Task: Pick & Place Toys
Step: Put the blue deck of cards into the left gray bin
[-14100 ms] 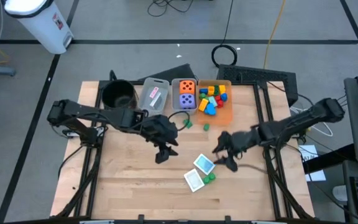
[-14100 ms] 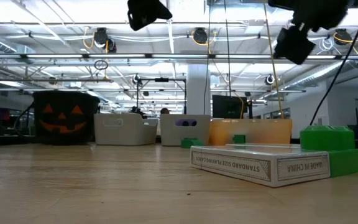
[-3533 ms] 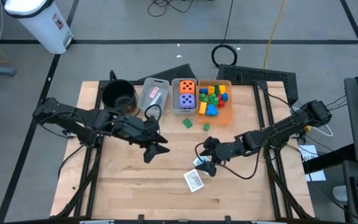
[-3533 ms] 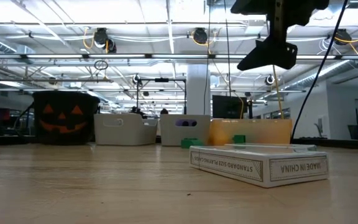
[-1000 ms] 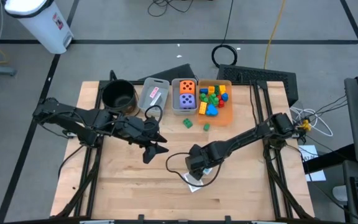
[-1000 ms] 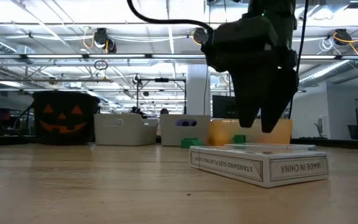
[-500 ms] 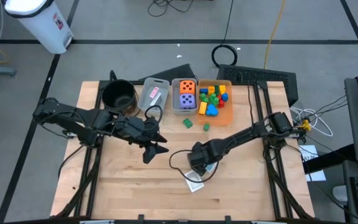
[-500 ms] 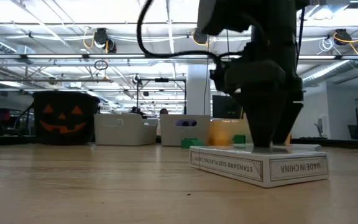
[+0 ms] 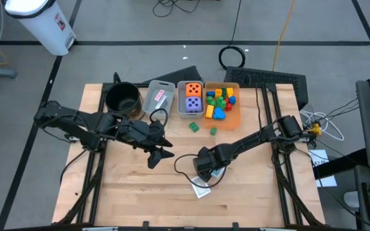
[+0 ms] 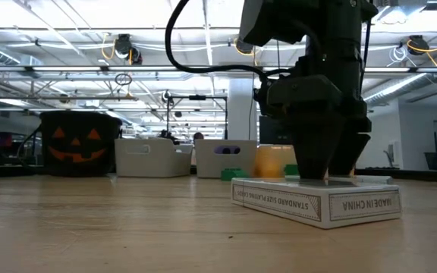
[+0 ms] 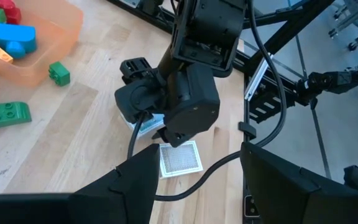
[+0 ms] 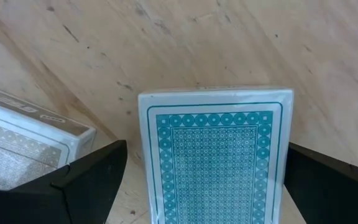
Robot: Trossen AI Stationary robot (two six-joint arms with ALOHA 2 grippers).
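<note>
Right pincer (image 12: pixel 213 186) straddles glossy, patterned teal card box (image 12: pixel 216 155).

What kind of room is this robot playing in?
Probably a big lab or workshop, not a home. The low view shows a high ceiling with pipes and strip lights and screens behind the wooden table. From above, cables lie on a grey floor.
</note>
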